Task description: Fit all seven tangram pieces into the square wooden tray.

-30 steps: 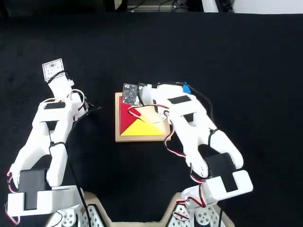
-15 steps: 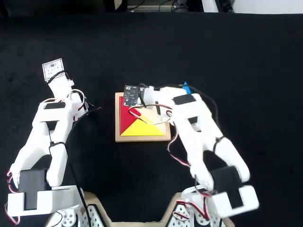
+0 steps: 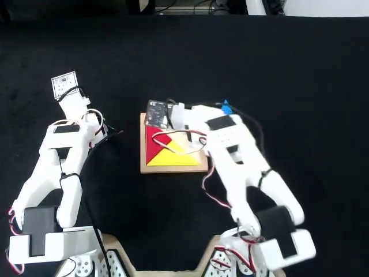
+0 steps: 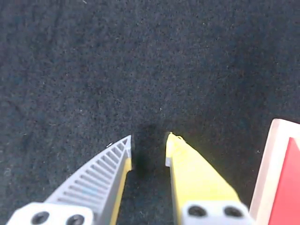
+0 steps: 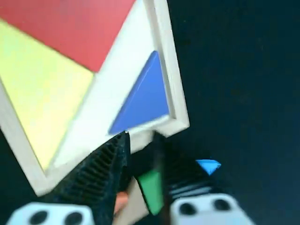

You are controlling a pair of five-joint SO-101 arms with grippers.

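Tangram pieces (image 3: 153, 147): three lie in tray, none is in R pincer, two sit loose on cloth; the rest can't be made out.
R pincer (image 5: 140, 143): fingers nearly shut and still closing, nothing held btwn them; tips at tray's far rim, by the corner w/ the blue triangle.
Green piece: thin slab; outline unclear from this angle. A pale orange patch beside it can't be identified.
Tray (image 5: 174, 110): square, pale wood, flat on black cloth (image 3: 300, 69) mid-table, btwn the two arms.
In tray: red triangle (image 5: 79, 28) and yellow triangle (image 5: 42, 89) meet along one edge. Blue triangle (image 5: 143, 101) is tucked into the corner nearest R pincer. A bare wood strip runs btwn blue and the red/yellow pair.
Loose: small blue piece (image 5: 207, 165) and the green one on cloth just outside that corner, apart from rim.
L pincer (image 4: 149, 139): fingers a little apart, nothing btwn them, low over cloth near tray's rim on L arm's side, not touching it.
Step (judged): closing the empty R pincer by the blue triangle in the tray; green one is loose outside.
Next move (judged): calls for finishing the close at the blue triangle's corner, to nudge or seat it. The bare strip is tight, so a later tilted drop may ride up on blue or on the rim.
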